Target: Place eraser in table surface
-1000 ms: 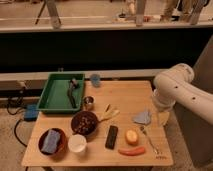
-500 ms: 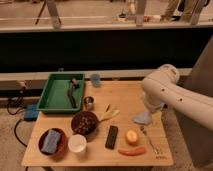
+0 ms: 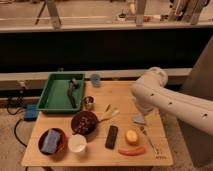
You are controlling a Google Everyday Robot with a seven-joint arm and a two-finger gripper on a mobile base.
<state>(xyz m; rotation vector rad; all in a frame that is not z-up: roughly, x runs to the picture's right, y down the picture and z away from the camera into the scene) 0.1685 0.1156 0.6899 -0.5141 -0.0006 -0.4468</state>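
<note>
1 eraser [image 3: 111,136] lay flat on the table surface [image 3: 120,92] near its front edge. The gripper [image 3: 139,118] hung high toward the right edge, jaws spread wide and holding nothing, with the eraser front-left of them, apart.

Readable text: none; no label, brand or number legible on table surface [image 3: 122,95], tray [image 3: 44,98], bowls [image 3: 84,123], arm [image 3: 170,100]

The light wooden surface [image 3: 118,93] lies bare at 12 o'clock, between the small blue cup [image 3: 95,79] and the white robot arm [image 3: 165,100], which overhangs the 3 o'clock edge and hides the claw, its jaws apart.
</note>
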